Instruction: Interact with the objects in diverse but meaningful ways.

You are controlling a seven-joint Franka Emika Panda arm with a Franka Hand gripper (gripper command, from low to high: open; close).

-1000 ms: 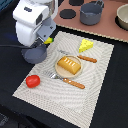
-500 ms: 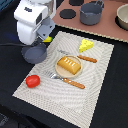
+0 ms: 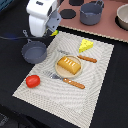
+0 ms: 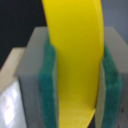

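Note:
In the wrist view my gripper [image 4: 79, 75] is shut on the yellow banana [image 4: 77, 55], which stands between the two green pads [image 4: 49, 80]. In the exterior view the gripper [image 3: 51, 31] hangs above the far left corner of the mat, and only a bit of yellow with a green tip [image 3: 54, 33] shows under the white hand. The red tomato [image 3: 33, 81] lies on the mat's near left. The golden-brown bread loaf [image 3: 68, 64] sits on the round tan plate [image 3: 58, 72]. The yellow cheese wedge [image 3: 86, 45] lies on the mat's far side.
A small grey pan [image 3: 34, 52] sits just left of the mat [image 3: 95, 85], below the gripper. An orange-handled knife [image 3: 86, 59] and fork [image 3: 70, 82] flank the plate. A grey pot [image 3: 91, 13] and a bowl [image 3: 122, 16] stand on the pink board [image 3: 110, 31] at the back.
The arm has shifted slightly toward the exterior view's right and back. The tomato, bread, cheese and cutlery have not moved.

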